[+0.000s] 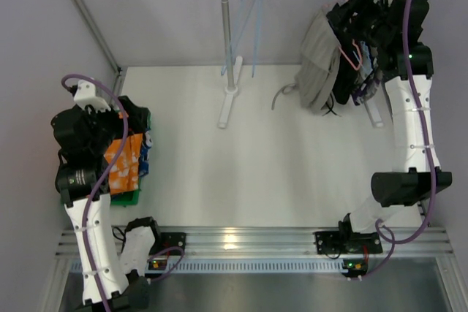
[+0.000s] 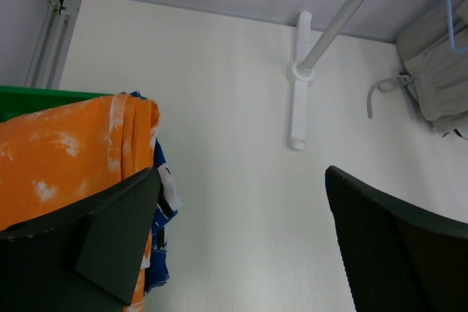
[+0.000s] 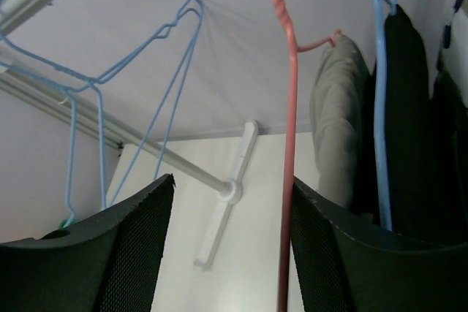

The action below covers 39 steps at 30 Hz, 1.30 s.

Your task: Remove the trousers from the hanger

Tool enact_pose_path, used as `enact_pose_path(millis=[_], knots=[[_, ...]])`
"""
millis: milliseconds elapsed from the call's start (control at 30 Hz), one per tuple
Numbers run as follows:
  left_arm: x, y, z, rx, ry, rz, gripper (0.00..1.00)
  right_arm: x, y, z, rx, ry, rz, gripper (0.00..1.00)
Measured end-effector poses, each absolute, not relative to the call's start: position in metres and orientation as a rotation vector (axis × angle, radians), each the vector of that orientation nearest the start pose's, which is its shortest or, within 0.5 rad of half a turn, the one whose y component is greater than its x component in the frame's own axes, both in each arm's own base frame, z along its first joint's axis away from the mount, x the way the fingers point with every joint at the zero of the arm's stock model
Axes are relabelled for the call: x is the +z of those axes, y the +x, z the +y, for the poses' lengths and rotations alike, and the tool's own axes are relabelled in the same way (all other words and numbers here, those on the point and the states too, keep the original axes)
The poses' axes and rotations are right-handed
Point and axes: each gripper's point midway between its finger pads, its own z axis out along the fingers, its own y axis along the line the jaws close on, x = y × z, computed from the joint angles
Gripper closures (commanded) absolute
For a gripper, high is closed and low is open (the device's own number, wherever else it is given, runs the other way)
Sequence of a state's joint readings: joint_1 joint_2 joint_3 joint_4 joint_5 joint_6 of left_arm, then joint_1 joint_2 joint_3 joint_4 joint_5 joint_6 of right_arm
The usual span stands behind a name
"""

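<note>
The right gripper [image 3: 232,179] has its jaws apart around the pink hanger [image 3: 289,107]. Grey trousers [image 3: 336,122] hang on that hanger. The left gripper [image 2: 243,173] gapes wide over orange trousers [image 2: 66,151] and blue trousers [image 2: 158,264] in a green bin [image 2: 29,96].

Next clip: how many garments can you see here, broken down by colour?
orange trousers: 1
blue trousers with white pattern: 1
grey trousers: 1
black garment: 1
patterned garment: 1
Total: 5
</note>
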<state>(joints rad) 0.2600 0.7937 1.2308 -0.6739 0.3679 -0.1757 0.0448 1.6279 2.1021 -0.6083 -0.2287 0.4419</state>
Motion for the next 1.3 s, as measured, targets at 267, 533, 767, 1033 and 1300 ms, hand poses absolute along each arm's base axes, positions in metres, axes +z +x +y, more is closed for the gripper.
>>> enact_pose_path(millis=[267,533,767,1033,1300], knots=[[0.361,0.261,-0.003,-0.271,-0.136,1.804,0.01,0.481,0.459,0.103,0.739,0.134,1.703,0.70],[0.360,0.261,-0.002,-0.271,-0.136,1.805,0.01,0.461,0.473,0.118,0.862,0.164,1.758,0.76],[0.360,0.261,-0.001,-0.266,-0.143,1.805,0.01,0.457,0.482,0.128,0.996,0.220,1.767,0.76],[0.360,0.262,-0.002,-0.273,-0.150,1.807,0.01,0.472,0.481,0.134,1.103,0.244,1.723,0.64],[0.357,0.264,-0.001,-0.278,-0.159,1.818,0.01,0.480,0.488,0.138,1.151,0.274,1.687,0.60]])
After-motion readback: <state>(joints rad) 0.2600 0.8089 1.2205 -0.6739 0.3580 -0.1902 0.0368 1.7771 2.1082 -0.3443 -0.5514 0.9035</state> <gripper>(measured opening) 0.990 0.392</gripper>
